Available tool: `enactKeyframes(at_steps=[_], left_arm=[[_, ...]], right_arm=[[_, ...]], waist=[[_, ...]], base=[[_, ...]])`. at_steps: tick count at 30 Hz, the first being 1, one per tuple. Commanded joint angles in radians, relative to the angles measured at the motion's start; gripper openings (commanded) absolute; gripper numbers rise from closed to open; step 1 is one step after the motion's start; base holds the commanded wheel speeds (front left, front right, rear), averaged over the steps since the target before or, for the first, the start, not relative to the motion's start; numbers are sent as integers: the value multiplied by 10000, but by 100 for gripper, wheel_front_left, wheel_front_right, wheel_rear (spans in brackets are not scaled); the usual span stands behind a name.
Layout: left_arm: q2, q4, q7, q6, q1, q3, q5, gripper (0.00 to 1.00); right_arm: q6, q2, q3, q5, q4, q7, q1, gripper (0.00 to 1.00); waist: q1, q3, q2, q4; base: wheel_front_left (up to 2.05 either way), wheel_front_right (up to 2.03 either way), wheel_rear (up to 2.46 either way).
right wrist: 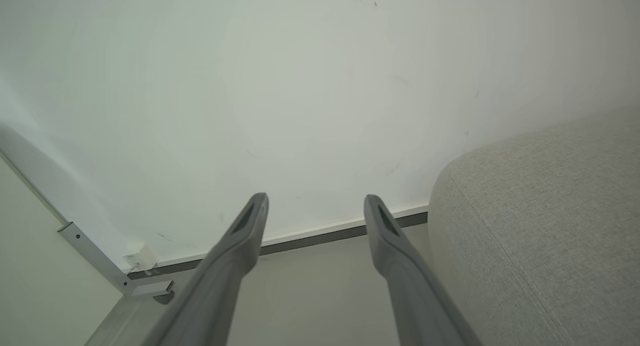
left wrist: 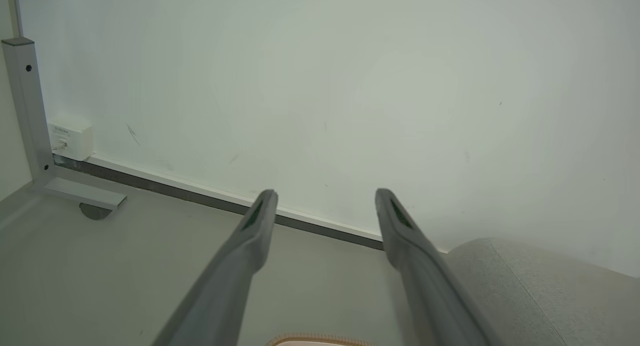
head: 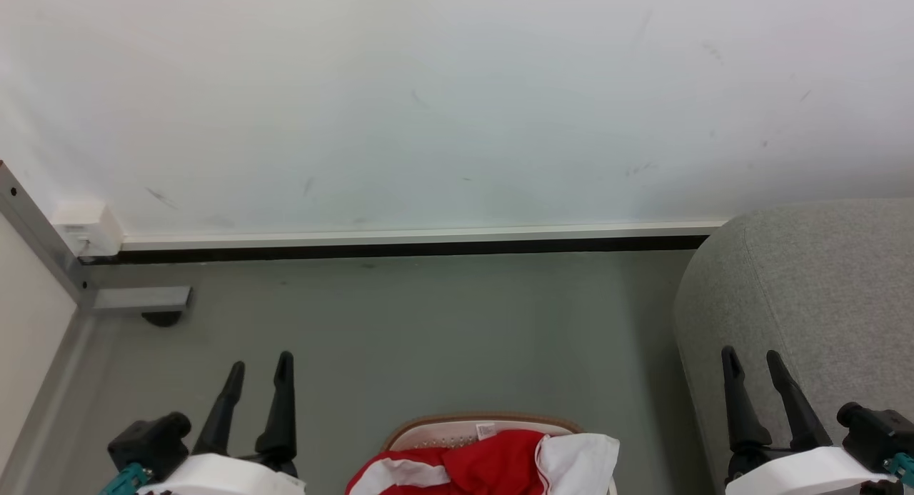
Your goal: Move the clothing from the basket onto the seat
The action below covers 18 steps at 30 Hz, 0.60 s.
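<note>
Clothing on the seat yet? – lurker

Nope, whole job's left: it's heaped in the basket, between my left gripper and right gripper (both spread wide, holding nothing). Grabbing it comes next, I reckon. – me

- Your left pincer sits at the lower left of the head view. Its two dark fingers are spread apart and point up.
- Your right pincer sits at the lower right, its fingers likewise parted and leaning slightly left.
- Both pale forearms show at the bottom edge, about level.
</note>
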Motion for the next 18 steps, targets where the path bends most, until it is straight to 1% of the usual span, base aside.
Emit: enactKeyframes(at_steps=[1,18], left_arm=[[92,-50,-129,-59,-112,0,341,100],[58,86,-501,-143,-175,-59,1887,100]], right_arm=[[-13,-13,-76,-369,-33,-32,-226,100],[-16,324,-207,-2108,122,-58,-228,100]], waist=[[0,-2,0,-5],[0,-41,0,-78]], base=[[0,0,0],[0,0,0]])
